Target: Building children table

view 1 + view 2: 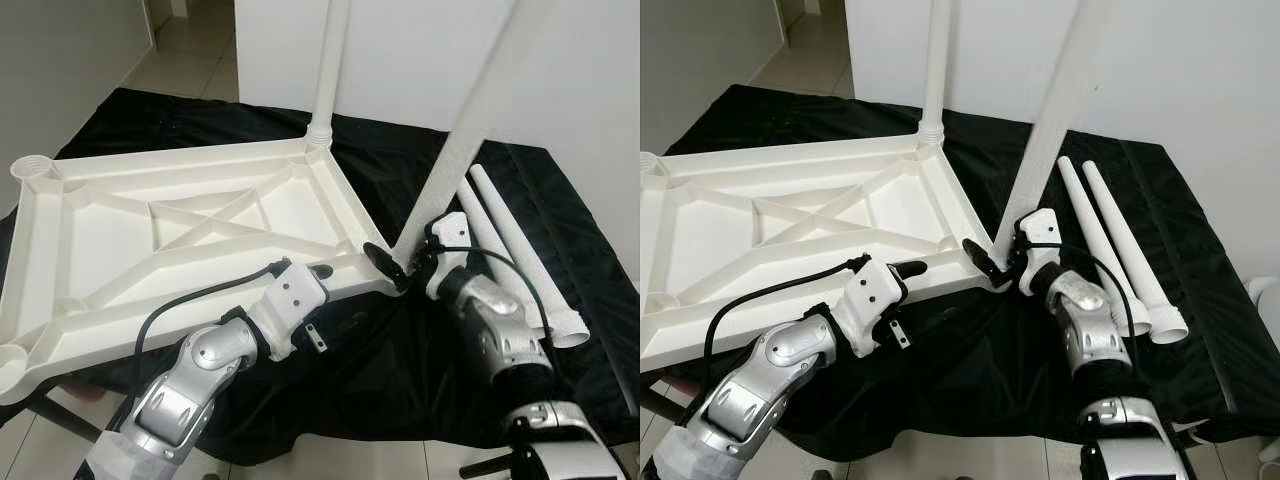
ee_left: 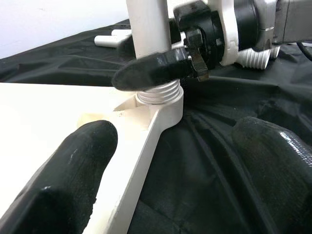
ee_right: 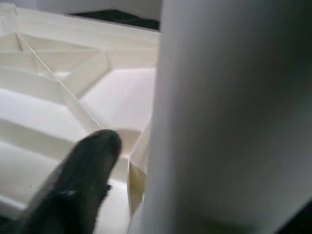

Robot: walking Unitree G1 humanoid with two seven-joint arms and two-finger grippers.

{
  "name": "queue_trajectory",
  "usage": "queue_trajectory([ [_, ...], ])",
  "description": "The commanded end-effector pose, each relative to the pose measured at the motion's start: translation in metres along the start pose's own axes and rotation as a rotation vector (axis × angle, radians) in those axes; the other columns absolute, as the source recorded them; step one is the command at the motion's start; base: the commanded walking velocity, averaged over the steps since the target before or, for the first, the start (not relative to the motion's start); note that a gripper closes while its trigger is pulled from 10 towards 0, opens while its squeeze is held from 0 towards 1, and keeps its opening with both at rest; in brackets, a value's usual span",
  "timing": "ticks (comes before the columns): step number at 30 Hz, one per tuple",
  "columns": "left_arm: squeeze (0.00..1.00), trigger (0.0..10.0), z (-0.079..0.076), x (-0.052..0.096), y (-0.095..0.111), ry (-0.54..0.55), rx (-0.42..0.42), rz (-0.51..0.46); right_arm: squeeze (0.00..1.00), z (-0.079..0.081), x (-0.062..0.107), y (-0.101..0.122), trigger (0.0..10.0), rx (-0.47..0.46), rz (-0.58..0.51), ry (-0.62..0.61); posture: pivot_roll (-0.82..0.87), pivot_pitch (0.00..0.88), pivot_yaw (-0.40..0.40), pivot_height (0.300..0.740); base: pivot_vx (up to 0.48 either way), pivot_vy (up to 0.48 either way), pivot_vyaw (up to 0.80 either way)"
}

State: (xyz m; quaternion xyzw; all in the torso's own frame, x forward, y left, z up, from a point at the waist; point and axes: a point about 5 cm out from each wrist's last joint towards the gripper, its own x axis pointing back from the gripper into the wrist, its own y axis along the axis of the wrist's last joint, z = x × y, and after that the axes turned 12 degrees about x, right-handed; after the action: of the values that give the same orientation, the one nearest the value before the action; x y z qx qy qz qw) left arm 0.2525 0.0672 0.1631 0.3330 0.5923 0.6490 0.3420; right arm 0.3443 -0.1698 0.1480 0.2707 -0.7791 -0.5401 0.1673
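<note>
The white table top point(image 1: 100, 230) lies upside down on a black cloth. One white leg point(image 1: 330, 70) stands upright in its far right corner. A second leg point(image 1: 470, 110) leans in the near right corner socket, its threaded end point(image 2: 158, 93) partly showing above the socket. My right gripper point(image 1: 400, 268) is open around this leg just above the thread, with one finger point(image 2: 151, 70) across its front. My left gripper point(image 2: 170, 156) is open at the table top's near rim, close to that corner, one finger over the plastic and the other over the cloth.
Two loose white legs point(image 1: 510, 250) lie side by side on the cloth point(image 1: 560, 200) to the right of my right arm. Open sockets sit at the far left corner point(image 1: 35, 168) and near left corner point(image 1: 10, 365). A white wall stands behind; tiled floor shows below.
</note>
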Motion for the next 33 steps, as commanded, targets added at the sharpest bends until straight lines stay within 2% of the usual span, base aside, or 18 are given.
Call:
queue_trajectory([
  [1,0.00,10.0,-0.001,0.000,-0.002,-0.027,0.007,0.019,0.00,-0.001,0.001,-0.003,0.0,0.021,0.024,0.024,0.07,0.067,-0.082,0.740,0.000,0.000,0.00],
  [4,0.00,10.0,0.000,0.000,-0.002,-0.023,0.006,0.018,0.00,-0.002,0.002,-0.006,0.0,0.021,0.043,0.041,0.07,0.067,-0.082,0.740,0.000,0.000,0.00],
  [8,0.00,10.0,-0.001,0.000,-0.002,-0.015,0.007,0.016,0.00,-0.005,0.012,-0.019,0.0,-0.007,0.094,0.070,0.07,0.070,-0.087,0.740,0.000,0.000,0.00],
  [14,0.00,10.0,-0.002,0.000,-0.002,-0.020,0.010,0.017,0.00,-0.004,0.017,-0.025,0.0,-0.039,0.094,0.075,0.06,0.073,-0.083,0.740,0.000,0.000,0.00],
  [15,0.00,10.0,-0.002,0.000,-0.002,-0.021,0.009,0.018,0.00,-0.002,0.017,-0.026,10.0,-0.060,0.090,0.060,0.06,0.074,-0.082,0.740,0.000,0.000,0.00],
  [19,0.00,10.0,-0.001,0.001,-0.002,-0.023,0.008,0.019,0.00,0.002,0.016,-0.024,10.0,-0.070,0.076,0.024,0.06,0.076,-0.083,0.740,0.000,0.000,0.00],
  [21,0.00,10.0,-0.002,0.002,-0.003,-0.024,0.008,0.022,0.00,0.004,0.012,-0.022,10.0,-0.058,0.095,-0.070,0.06,0.078,-0.085,0.740,0.000,0.000,0.00],
  [23,0.00,10.0,-0.002,0.002,-0.003,-0.023,0.009,0.023,0.00,0.010,0.008,-0.021,10.0,-0.087,0.124,-0.191,0.07,0.077,-0.085,0.740,0.000,0.000,0.00],
  [27,0.00,10.0,-0.003,0.002,-0.003,-0.023,0.010,0.024,0.00,0.014,0.007,-0.022,10.0,-0.130,0.154,-0.283,0.07,0.077,-0.086,0.740,0.000,0.000,0.00],
  [30,0.00,10.0,-0.003,0.003,-0.004,-0.024,0.009,0.027,0.00,0.026,0.005,-0.024,10.0,-0.175,0.189,-0.418,0.07,0.076,-0.083,0.740,0.000,0.000,0.00],
  [33,0.00,10.0,-0.003,0.004,-0.004,-0.024,0.009,0.029,0.00,0.032,0.006,-0.024,10.0,-0.188,0.210,-0.483,0.07,0.074,-0.084,0.740,0.000,0.000,0.00],
])
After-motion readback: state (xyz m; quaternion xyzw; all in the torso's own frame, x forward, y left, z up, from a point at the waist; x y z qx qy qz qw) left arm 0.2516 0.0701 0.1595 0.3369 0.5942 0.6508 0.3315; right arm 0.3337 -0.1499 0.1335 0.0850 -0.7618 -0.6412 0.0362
